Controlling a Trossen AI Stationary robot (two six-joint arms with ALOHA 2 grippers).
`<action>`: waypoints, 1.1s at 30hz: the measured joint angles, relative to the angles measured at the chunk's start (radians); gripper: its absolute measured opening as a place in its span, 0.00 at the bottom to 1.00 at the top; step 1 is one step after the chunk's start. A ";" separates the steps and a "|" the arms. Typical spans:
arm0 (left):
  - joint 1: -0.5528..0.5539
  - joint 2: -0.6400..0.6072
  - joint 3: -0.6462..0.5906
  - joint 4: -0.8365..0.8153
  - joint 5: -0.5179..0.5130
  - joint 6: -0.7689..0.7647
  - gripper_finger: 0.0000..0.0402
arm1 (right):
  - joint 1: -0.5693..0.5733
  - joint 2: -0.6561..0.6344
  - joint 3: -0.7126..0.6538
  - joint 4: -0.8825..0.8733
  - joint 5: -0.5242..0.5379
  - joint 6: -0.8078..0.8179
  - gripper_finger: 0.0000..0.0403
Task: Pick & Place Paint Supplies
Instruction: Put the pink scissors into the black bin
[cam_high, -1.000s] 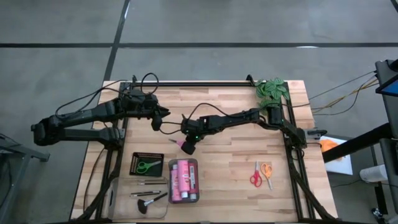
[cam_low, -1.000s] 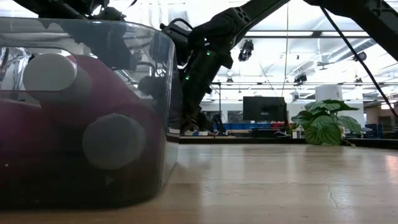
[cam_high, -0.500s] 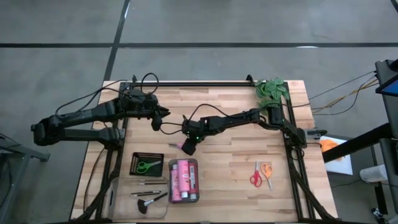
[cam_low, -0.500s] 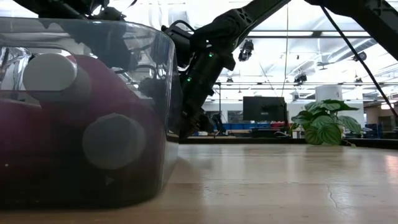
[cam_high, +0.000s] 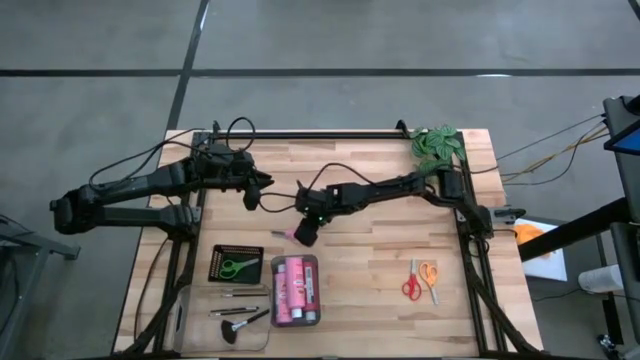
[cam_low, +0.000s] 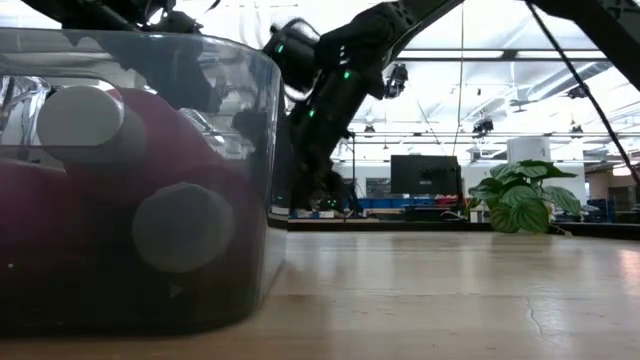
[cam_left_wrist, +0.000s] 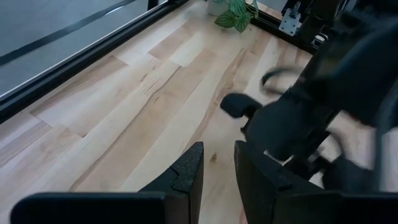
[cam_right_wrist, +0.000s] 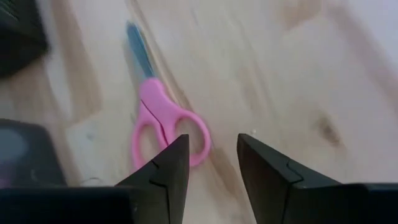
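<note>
Pink-handled scissors lie flat on the wooden table, just left of my right gripper. That gripper hovers above the scissors' handle rings, open, with nothing between its fingers. Pink paint bottles lie in a clear tray at the near edge. Green-handled scissors sit in a black tray. Thin brushes and a fluffy black-tipped brush lie near left. Red and orange scissors lie on the table at the near right. My left gripper waits at far left, slightly open and empty.
A green leafy plant stands at the far right corner. A black frame rail runs along the far edge. Bare wood lies between the pink scissors and the red and orange pair.
My right gripper has risen a little from the table and drawn slightly toward the right, away from the pink scissors. The scissors stay lying where they were.
</note>
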 joint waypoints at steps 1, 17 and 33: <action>0.000 0.000 0.000 0.000 0.000 0.000 0.23 | 0.000 -0.015 -0.012 0.015 0.009 -0.006 0.33; 0.000 0.000 0.000 -0.025 0.000 0.000 0.23 | -0.003 -0.400 -0.645 0.664 0.069 -0.012 0.33; 0.000 0.000 0.000 -0.033 0.000 0.000 0.23 | 0.016 -0.899 -1.159 0.939 0.067 -0.130 0.33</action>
